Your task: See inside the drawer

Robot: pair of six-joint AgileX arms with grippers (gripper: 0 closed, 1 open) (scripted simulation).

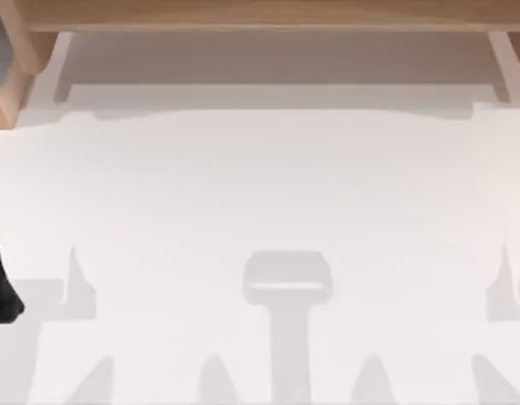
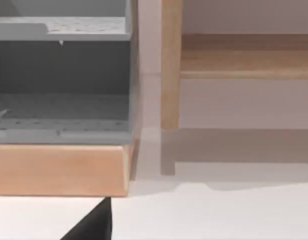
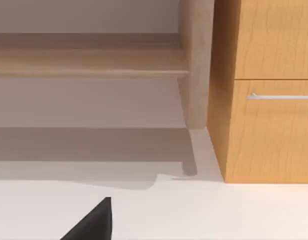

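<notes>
Arms low at the near edge of the white tabletop (image 1: 260, 186), drawer closed.
Light wooden drawer front (image 3: 274, 130) with thin silver bar handle (image 3: 281, 96) sits shut, just beside a pale wooden post (image 3: 196, 65) at the tabletop's far right. Grey open-shelf unit (image 2: 61, 80) on a wooden base stands at far left. Cannot tell jaw state of either gripper.

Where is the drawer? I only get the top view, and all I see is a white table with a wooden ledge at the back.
Observer: In the right wrist view, a wooden cabinet stands by the ledge, with the drawer front low on it.
Operator: Is it open?
Observer: No, the front sits flush, with a silver handle across it.
Operator: What about the other side?
Observer: The left wrist view shows grey shelves above a wooden base.
</notes>
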